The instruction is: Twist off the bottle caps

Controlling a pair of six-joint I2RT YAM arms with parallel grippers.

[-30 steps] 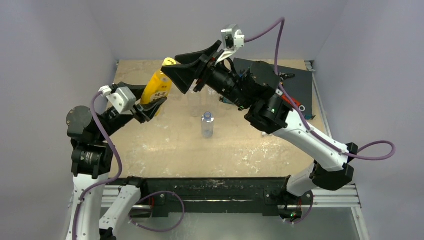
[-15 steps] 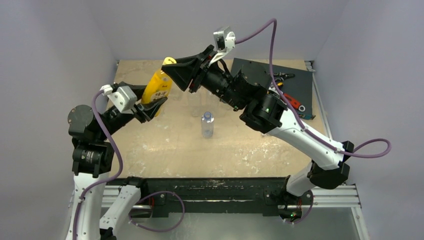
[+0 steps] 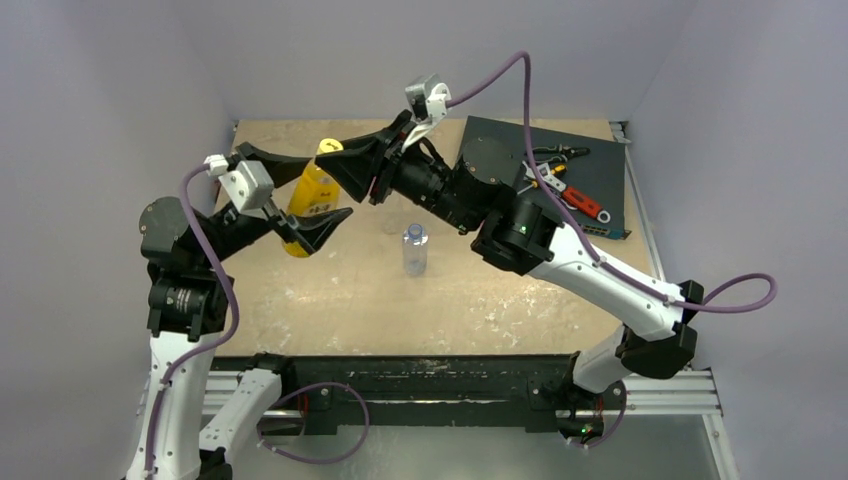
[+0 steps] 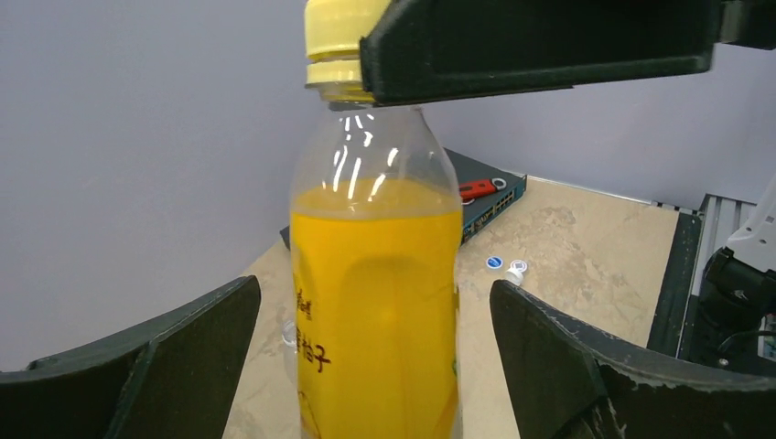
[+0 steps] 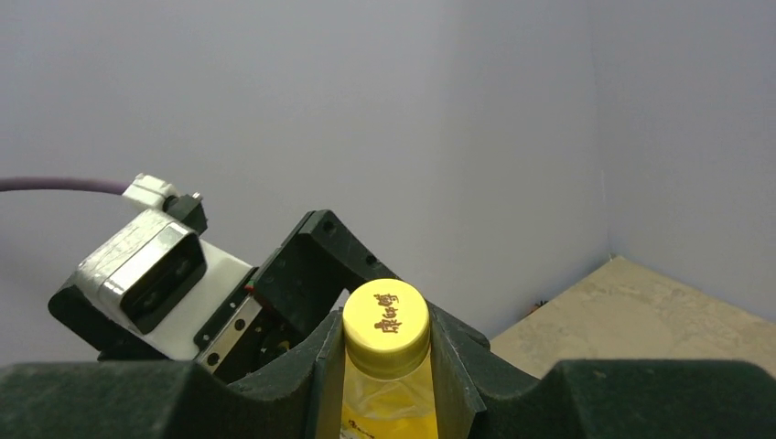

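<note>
- Right wrist view: right claw (image 5: 385,340) pinches the yellow cap (image 5: 385,314).
- Left claw (image 3: 305,190) stands spread wide, clear of the orange bottle (image 4: 375,302) near the surface's (image 3: 500,290) far-left corner.
- Clamp the body before twisting, lest it spin.

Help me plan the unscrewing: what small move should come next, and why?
Probably close the left gripper on the orange bottle: it stands open, clear of both sides, while the right gripper is shut on the yellow cap, so twisting could just spin the bottle.
</note>
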